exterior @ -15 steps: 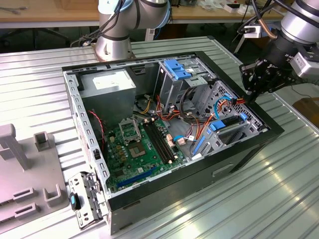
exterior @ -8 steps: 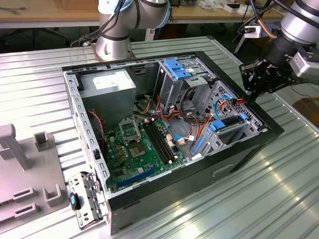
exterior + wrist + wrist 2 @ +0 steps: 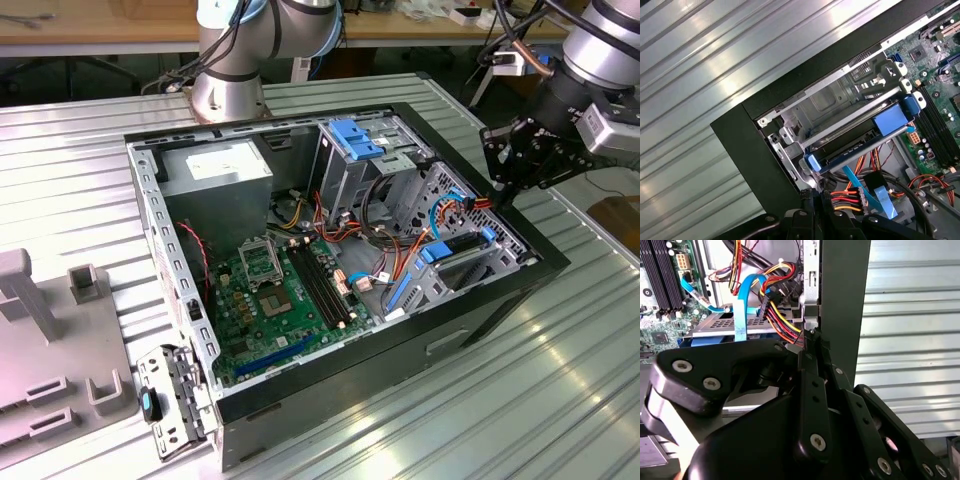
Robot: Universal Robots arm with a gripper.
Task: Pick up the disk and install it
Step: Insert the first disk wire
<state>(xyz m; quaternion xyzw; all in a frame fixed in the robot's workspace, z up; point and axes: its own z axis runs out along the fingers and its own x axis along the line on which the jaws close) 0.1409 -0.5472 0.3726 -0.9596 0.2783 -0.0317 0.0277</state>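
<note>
1. At the exterior view's left, a grey fixture (image 3: 40,330) is being shown lying on the ribbed metal table (image 3: 560,400), with a loose metal bracket (image 3: 170,405) just beside the case's near left corner.
2. The open computer case (image 3: 330,385) is being shown in the middle, with its motherboard (image 3: 275,290) facing up and a grey power supply (image 3: 215,170) at its far left.
3. The disk (image 3: 850,145) is being carried on edge between blue rails in the bay at the case's right end, apart from the gripper.
4. The gripper (image 3: 500,185) is being held at the case's right wall, just beyond the disk. Its fingers (image 3: 807,375) are being pressed together, with red, orange and yellow wires (image 3: 782,322) ending at their tips. The end of the wires is being pinched.
</note>
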